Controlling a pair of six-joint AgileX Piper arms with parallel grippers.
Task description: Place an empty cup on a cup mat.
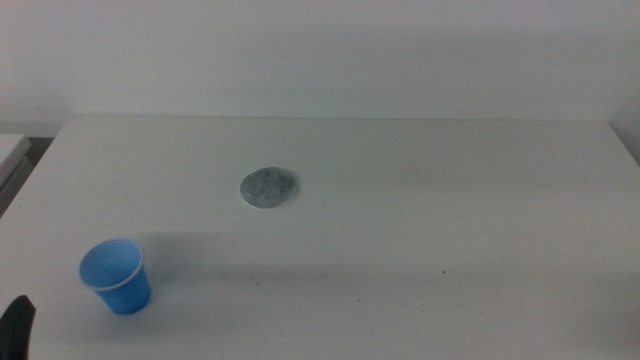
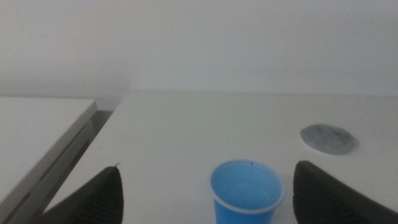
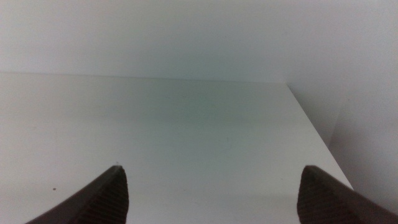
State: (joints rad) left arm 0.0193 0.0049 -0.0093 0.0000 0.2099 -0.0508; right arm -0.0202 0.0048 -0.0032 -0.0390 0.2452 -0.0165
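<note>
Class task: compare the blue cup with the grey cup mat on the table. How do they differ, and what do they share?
The cup is bright blue; the cup mat is mottled grey with a white edge. The cup stands upright and hollow; the cup mat lies flat. The cup sits nearer the camera and further left. Both are round and rest on the white table.

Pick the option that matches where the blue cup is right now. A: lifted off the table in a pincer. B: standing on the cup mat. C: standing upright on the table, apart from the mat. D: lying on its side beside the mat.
C: the cup stands upright on the table, well apart from the cup mat, with the left pincer open but not around it.
</note>
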